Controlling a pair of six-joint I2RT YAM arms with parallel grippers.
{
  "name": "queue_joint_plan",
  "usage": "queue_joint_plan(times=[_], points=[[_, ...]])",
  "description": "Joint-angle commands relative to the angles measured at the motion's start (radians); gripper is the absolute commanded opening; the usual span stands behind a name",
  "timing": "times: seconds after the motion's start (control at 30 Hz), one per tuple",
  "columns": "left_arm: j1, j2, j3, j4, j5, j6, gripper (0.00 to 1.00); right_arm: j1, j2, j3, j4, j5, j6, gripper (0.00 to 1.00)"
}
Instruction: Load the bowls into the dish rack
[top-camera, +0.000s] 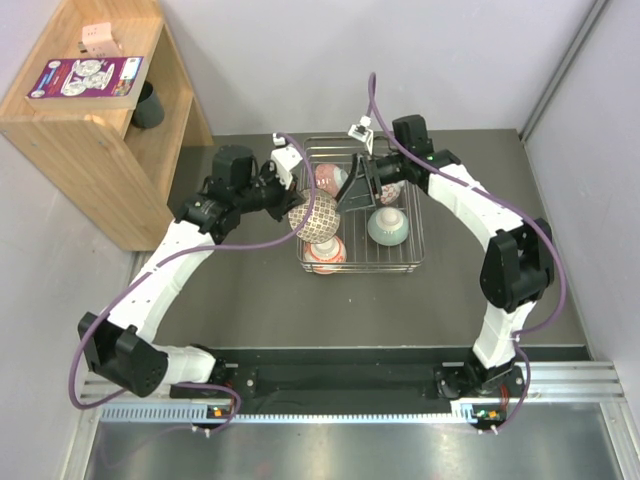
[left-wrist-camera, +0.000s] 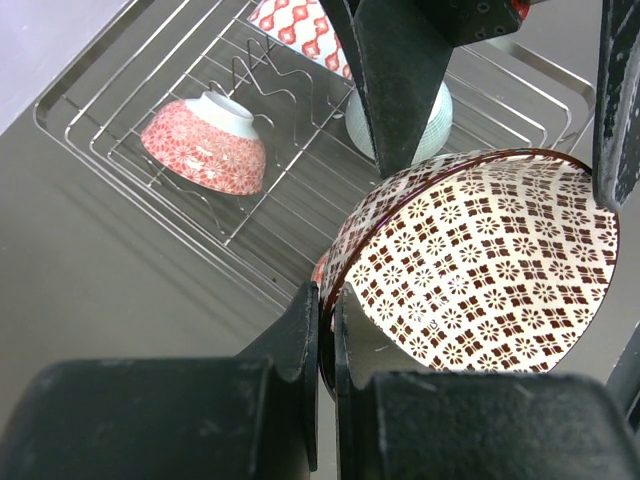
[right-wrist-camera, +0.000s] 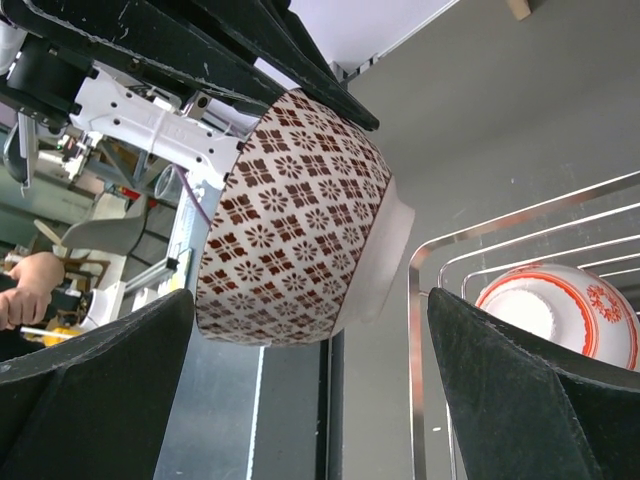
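My left gripper (top-camera: 298, 203) (left-wrist-camera: 328, 325) is shut on the rim of the beige-brown mesh bowl (top-camera: 316, 215) (left-wrist-camera: 480, 270), holding it tilted over the left side of the silver wire dish rack (top-camera: 410, 262) (left-wrist-camera: 80, 130). My right gripper (top-camera: 356, 190) (right-wrist-camera: 310, 390) is open, with a finger on either side of this bowl (right-wrist-camera: 295, 225), not touching it. In the rack lie a red-orange floral bowl (top-camera: 327, 255) (left-wrist-camera: 205, 148), a mint green bowl (top-camera: 388, 227) (left-wrist-camera: 437, 115) and another red-patterned bowl (top-camera: 328, 179) (left-wrist-camera: 298, 25). One more bowl (top-camera: 392, 191) sits half hidden behind the right gripper.
A wooden shelf (top-camera: 70, 130) stands at the back left with a dark cup (top-camera: 148, 106) in it. Grey walls close in at the back and right. An upside-down red-and-white bowl (right-wrist-camera: 565, 310) lies inside the rack's rim (right-wrist-camera: 415, 340), close to my right finger.
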Motion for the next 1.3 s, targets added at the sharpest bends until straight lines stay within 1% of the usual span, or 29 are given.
queue_joint_plan(times=[0.0,0.37,0.43,0.47,0.57,0.63,0.8,0.83,0.87,0.9,0.93,1.0,1.13,1.17,1.27], points=[[-0.003,0.006,0.063,0.11,0.049,-0.045,0.0,0.015,0.008,0.014,0.046,-0.029,0.003,1.0],[-0.005,0.006,0.052,0.12,0.047,-0.046,0.0,0.038,0.019,0.023,0.046,-0.045,0.001,0.99],[-0.005,0.006,0.052,0.12,0.049,-0.046,0.0,0.04,0.019,0.018,0.046,-0.049,0.0,0.94],[-0.005,0.006,0.05,0.121,0.049,-0.048,0.0,0.04,0.021,0.015,0.049,-0.05,0.001,0.88],[-0.003,0.004,0.049,0.121,0.047,-0.045,0.0,0.041,0.022,0.006,0.073,-0.055,0.021,0.81],[-0.003,0.004,0.047,0.12,0.044,-0.043,0.0,0.041,0.021,-0.008,0.092,-0.064,0.044,0.79],[-0.005,0.001,0.041,0.124,0.041,-0.04,0.0,0.047,0.031,-0.023,0.159,-0.101,0.107,0.54],[-0.005,0.0,0.04,0.126,0.042,-0.04,0.0,0.052,0.033,-0.028,0.169,-0.105,0.118,0.46],[-0.005,0.0,0.04,0.123,0.042,-0.039,0.0,0.05,0.034,-0.031,0.179,-0.108,0.127,0.33],[-0.003,-0.002,0.037,0.124,0.044,-0.039,0.0,0.053,0.034,-0.035,0.195,-0.119,0.147,0.25],[-0.003,0.0,0.037,0.124,0.044,-0.037,0.0,0.058,0.034,-0.041,0.211,-0.121,0.153,0.11],[-0.005,0.003,0.035,0.121,0.047,-0.036,0.0,0.056,0.033,-0.046,0.219,-0.124,0.161,0.0],[-0.003,0.003,0.03,0.118,0.056,-0.033,0.0,0.056,0.025,-0.061,0.231,-0.11,0.162,0.0],[-0.005,0.003,0.03,0.117,0.058,-0.028,0.06,0.056,0.021,-0.063,0.235,-0.102,0.162,0.0],[-0.005,0.0,0.026,0.117,0.065,-0.025,0.29,0.052,0.012,-0.077,0.245,-0.078,0.167,0.0]])
